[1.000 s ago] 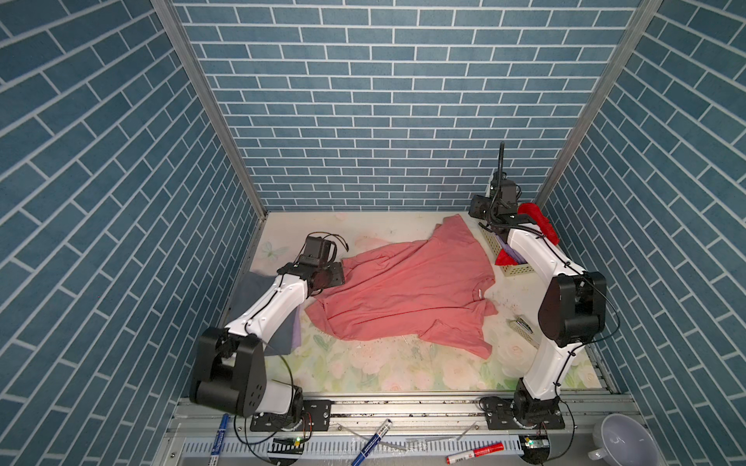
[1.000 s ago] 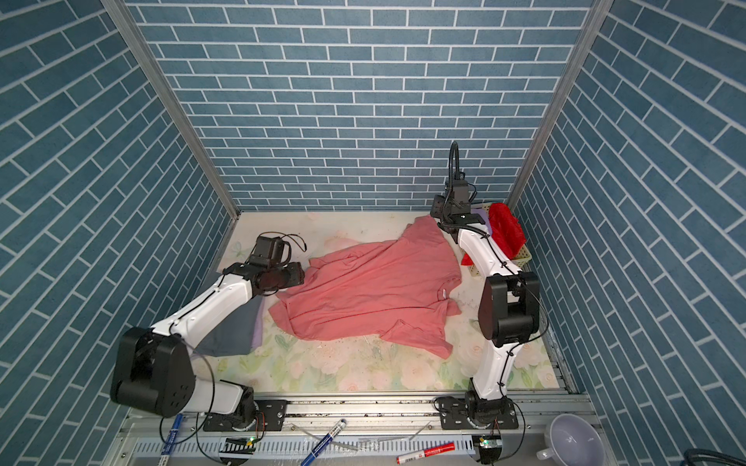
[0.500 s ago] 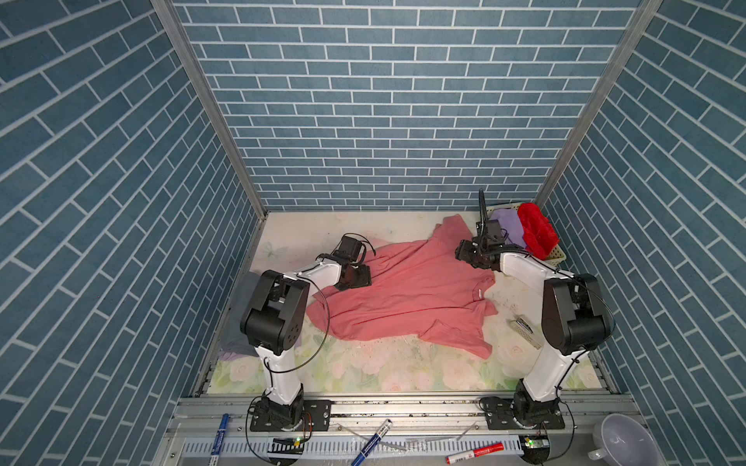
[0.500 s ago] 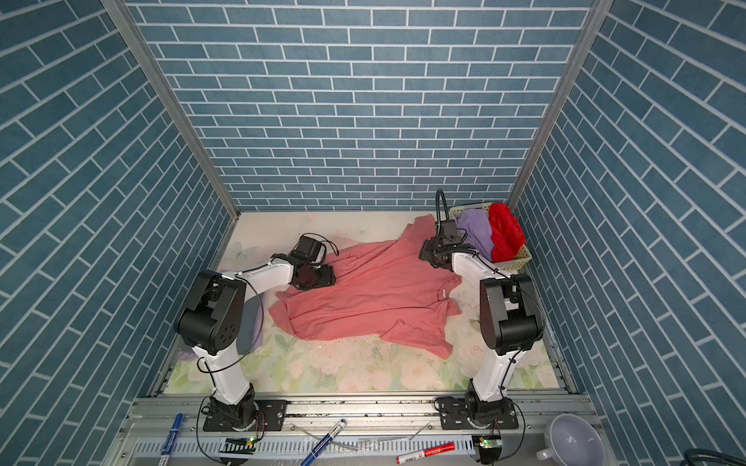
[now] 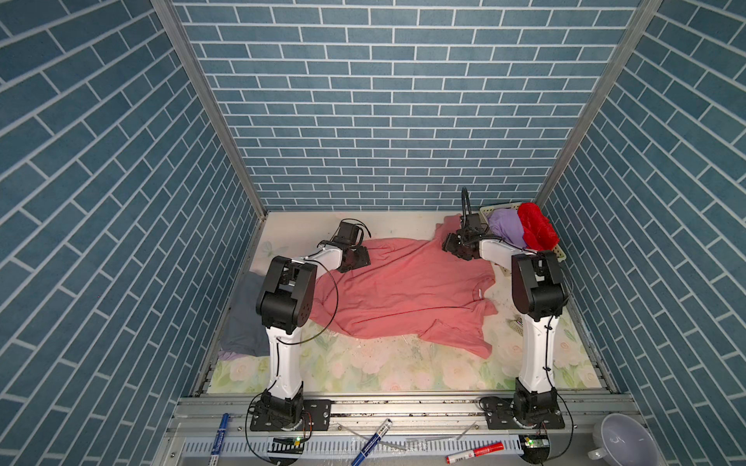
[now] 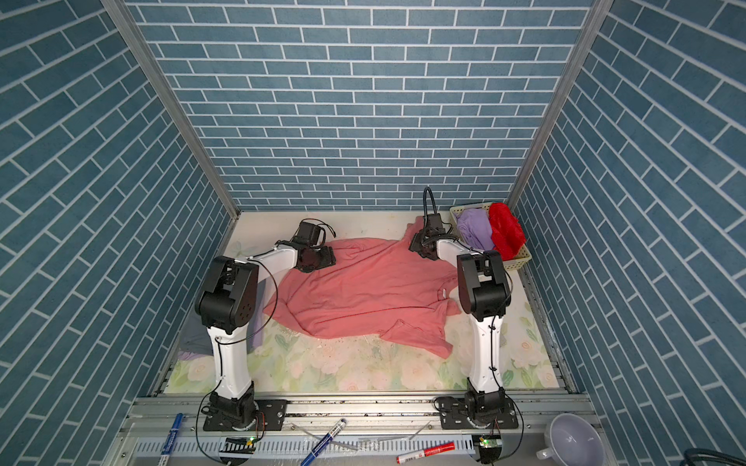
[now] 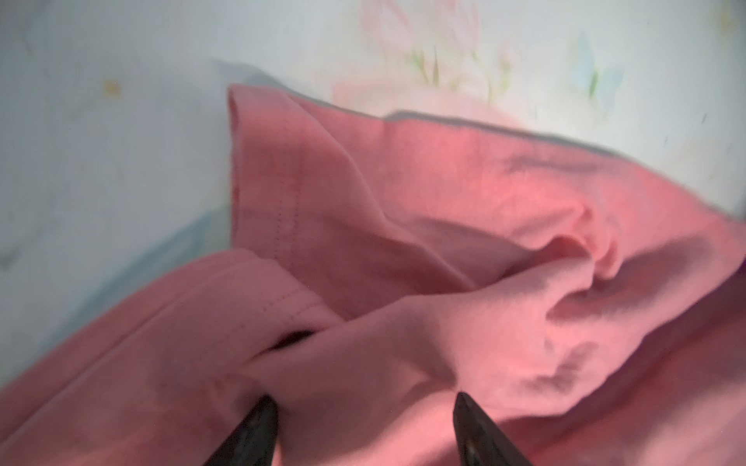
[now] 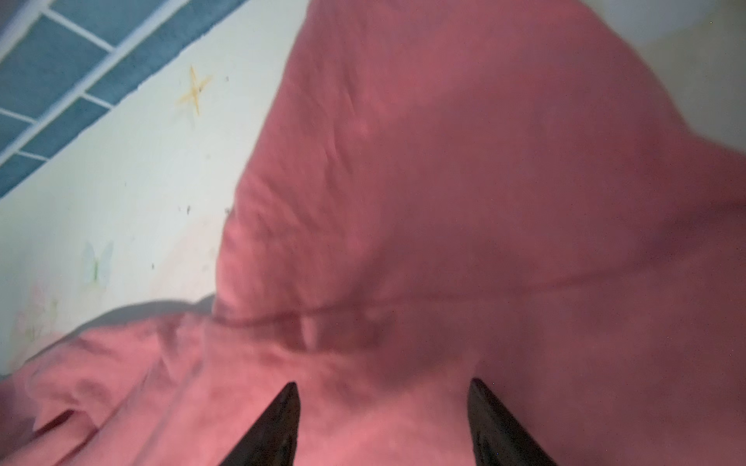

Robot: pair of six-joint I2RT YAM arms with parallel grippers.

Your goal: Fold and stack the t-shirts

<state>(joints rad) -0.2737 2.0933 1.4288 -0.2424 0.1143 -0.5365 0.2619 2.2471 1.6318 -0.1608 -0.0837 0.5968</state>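
Both arms have swung inward: the left hand (image 5: 357, 260) and right hand (image 5: 453, 245) now sit low on the far edge of the salmon shirt (image 5: 403, 290), spread across the counter (image 5: 383, 363) — jaws apart, apparently clamping nothing, though the wrist views blur. A two-handed pinch for folding looks next.

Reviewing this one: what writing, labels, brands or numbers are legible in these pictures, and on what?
No text is readable.
Left blue marker: print too small.
Middle blue marker: print too small.
Red marker: print too small.
White neck label on the pink shirt: too small to tell.
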